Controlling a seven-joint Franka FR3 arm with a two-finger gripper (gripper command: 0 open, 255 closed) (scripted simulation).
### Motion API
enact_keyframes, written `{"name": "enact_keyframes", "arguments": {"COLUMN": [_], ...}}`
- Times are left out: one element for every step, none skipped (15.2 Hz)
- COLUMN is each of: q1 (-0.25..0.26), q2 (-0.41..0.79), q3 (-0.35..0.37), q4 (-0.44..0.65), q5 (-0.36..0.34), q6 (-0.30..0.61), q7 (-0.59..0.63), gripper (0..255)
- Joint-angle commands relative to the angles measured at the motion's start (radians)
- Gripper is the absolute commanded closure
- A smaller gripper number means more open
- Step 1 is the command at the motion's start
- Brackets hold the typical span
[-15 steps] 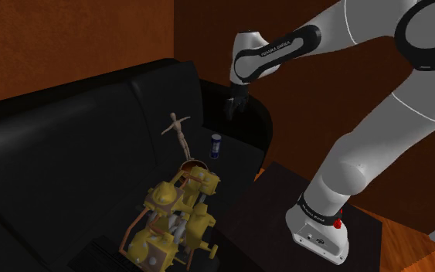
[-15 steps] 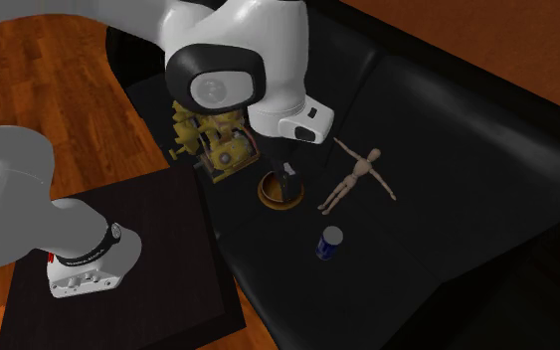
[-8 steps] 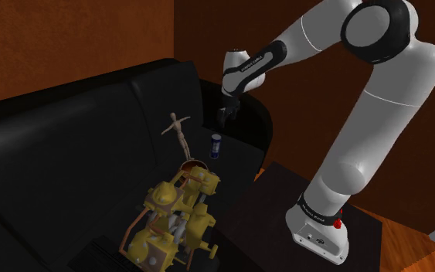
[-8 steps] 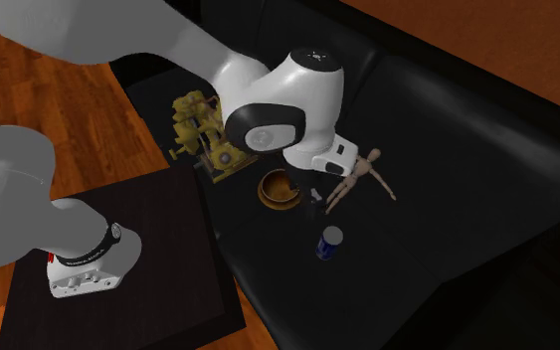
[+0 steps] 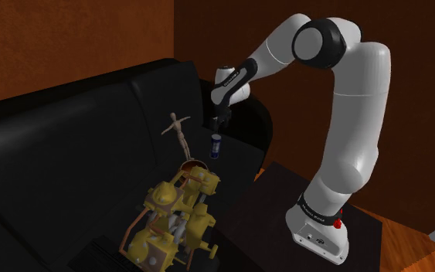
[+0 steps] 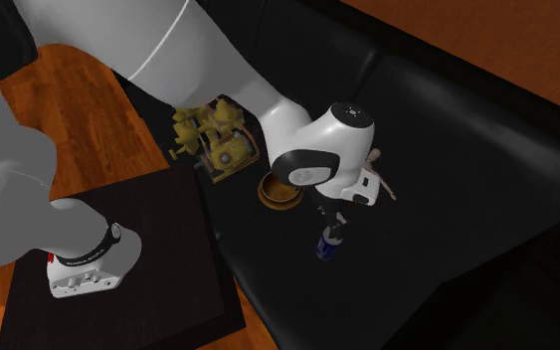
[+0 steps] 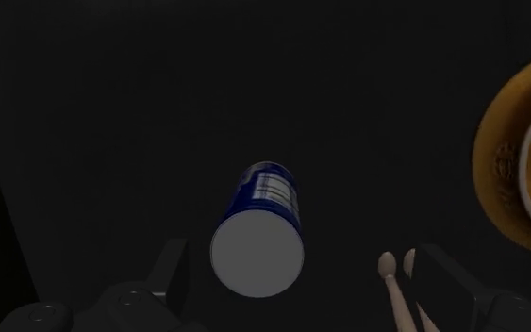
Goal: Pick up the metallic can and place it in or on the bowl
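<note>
A blue can with a grey top stands upright on the black sofa seat. An orange-brown bowl sits nearby, between the can and a yellow machine model. My black gripper hangs just above the can, pointing down. It is open: in the wrist view the fingers stand wide apart on either side of the can's top and do not touch it.
A wooden mannequin figure lies beside the can and bowl. The yellow machine model stands past the bowl. The sofa's armrest rises behind the can. My stand rests on a dark low table.
The arm has moved out from my side of the can to over the can and come down closer to it. The can, bowl and figure have not moved.
</note>
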Motion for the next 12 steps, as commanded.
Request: {"name": "enact_keyframes", "arguments": {"q1": [-0.011, -0.018, -0.025, -0.032, -0.034, -0.035, -0.037, -0.038, -0.040, -0.042, -0.043, -0.046], "q2": [0.079, 0.118, 0.158, 0.198, 0.204, 0.215, 0.226, 0.237, 0.248, 0.260, 0.271, 0.289], "q3": [0.006, 0.009, 0.013, 0.016, 0.017, 0.018, 0.019, 0.020, 0.021, 0.022, 0.023, 0.024], "q4": [0.057, 0.089, 0.122, 0.157, 0.163, 0.164, 0.166, 0.168, 0.170, 0.173, 0.175, 0.180], "q5": [0.014, 0.020, 0.026, 0.031, 0.032, 0.033, 0.034, 0.035, 0.036, 0.037, 0.038, 0.040], "q6": [0.020, 0.027, 0.032, 0.036, 0.037, 0.046, 0.055, 0.064, 0.073, 0.082, 0.091, 0.104], "q7": [-0.012, -0.019, -0.024, -0.030, -0.031, -0.031, -0.032, -0.033, -0.033, -0.034, -0.035, -0.036], "gripper": [0, 0, 0, 0, 0, 0, 0, 0, 0, 0, 0, 0]}}
